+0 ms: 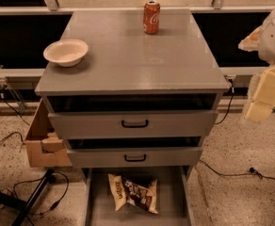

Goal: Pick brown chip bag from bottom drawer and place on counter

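Note:
The brown chip bag [133, 193], dark brown with cream-yellow ends and white lettering, lies flat on the floor of the pulled-out bottom drawer [100, 206] at the foot of the grey cabinet. The counter [133, 55] is the cabinet's flat grey top. My gripper [262, 102] hangs at the right edge of the view, beside the cabinet's right side at about the level of the counter's front edge, well above and right of the bag.
A red soda can [151, 17] stands at the counter's back middle. A white bowl [66, 52] sits at its left edge. Two upper drawers with black handles [134, 123] stand slightly out. A cardboard box [42, 142] sits left of the cabinet; cables lie on the floor.

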`<state>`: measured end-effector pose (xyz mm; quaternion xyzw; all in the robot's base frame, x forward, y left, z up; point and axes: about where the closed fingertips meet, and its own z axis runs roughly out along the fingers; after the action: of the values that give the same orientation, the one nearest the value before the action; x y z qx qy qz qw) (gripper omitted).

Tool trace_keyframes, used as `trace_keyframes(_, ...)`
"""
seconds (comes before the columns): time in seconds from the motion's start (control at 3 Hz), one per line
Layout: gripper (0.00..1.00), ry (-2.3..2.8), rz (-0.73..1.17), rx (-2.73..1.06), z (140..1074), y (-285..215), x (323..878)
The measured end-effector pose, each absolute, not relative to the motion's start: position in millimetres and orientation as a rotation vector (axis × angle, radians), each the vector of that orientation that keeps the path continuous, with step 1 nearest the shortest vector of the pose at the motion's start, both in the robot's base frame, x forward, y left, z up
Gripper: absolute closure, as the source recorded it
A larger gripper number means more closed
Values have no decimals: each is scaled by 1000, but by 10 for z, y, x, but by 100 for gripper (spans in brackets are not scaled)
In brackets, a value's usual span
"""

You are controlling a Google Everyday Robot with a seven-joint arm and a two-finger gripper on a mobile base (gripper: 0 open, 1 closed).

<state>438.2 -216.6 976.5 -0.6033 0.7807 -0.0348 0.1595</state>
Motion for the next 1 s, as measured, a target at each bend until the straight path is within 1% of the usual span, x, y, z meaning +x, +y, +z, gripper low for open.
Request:
trace_keyframes(0.67, 0, 2223, -87, -1707, 9684, -2137, 4371)
trace_keyframes(1.0, 0, 2237, -78, -1632, 9396, -2091, 4280)
